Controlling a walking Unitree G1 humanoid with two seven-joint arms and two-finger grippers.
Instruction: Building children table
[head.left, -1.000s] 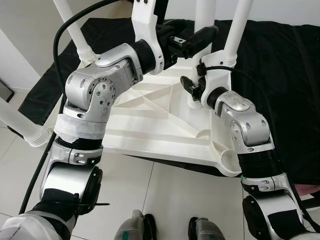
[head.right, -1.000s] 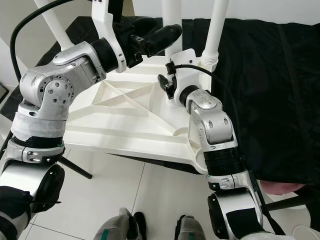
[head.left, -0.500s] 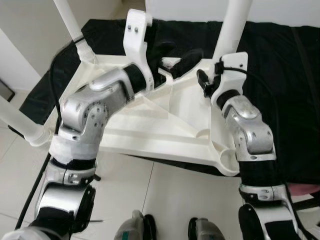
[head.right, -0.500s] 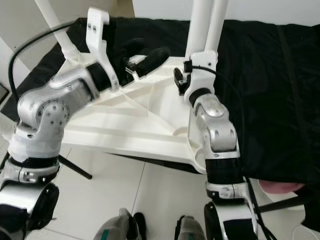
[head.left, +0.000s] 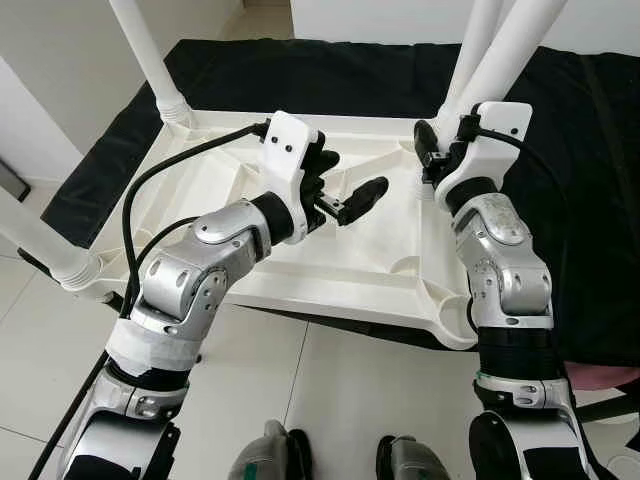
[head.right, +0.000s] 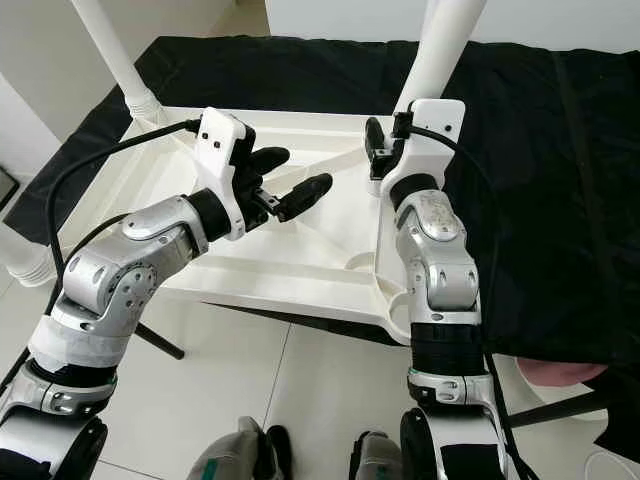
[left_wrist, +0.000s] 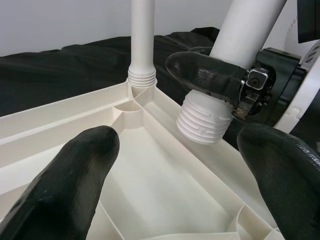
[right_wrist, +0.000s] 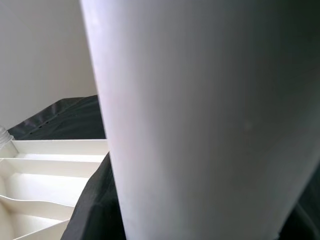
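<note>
Lowered since a second ago, the left gripper (head.left: 340, 195) hovers spread wide and empty over the upturned white tabletop (head.left: 250, 255); the right gripper (left_wrist: 220, 85) clasps the threaded table leg (left_wrist: 240, 45) beside the far-right leg.

Upturned tabletop on a black cloth

A black cloth (head.left: 330, 70) covers the low surface standing on the pale tiled floor (head.left: 330, 390). The white tabletop (head.left: 330, 270) lies on it underside up, ribs showing; its near edge overhangs the cloth's front edge, and its far-left corner sits near the cloth's left edge.
</note>
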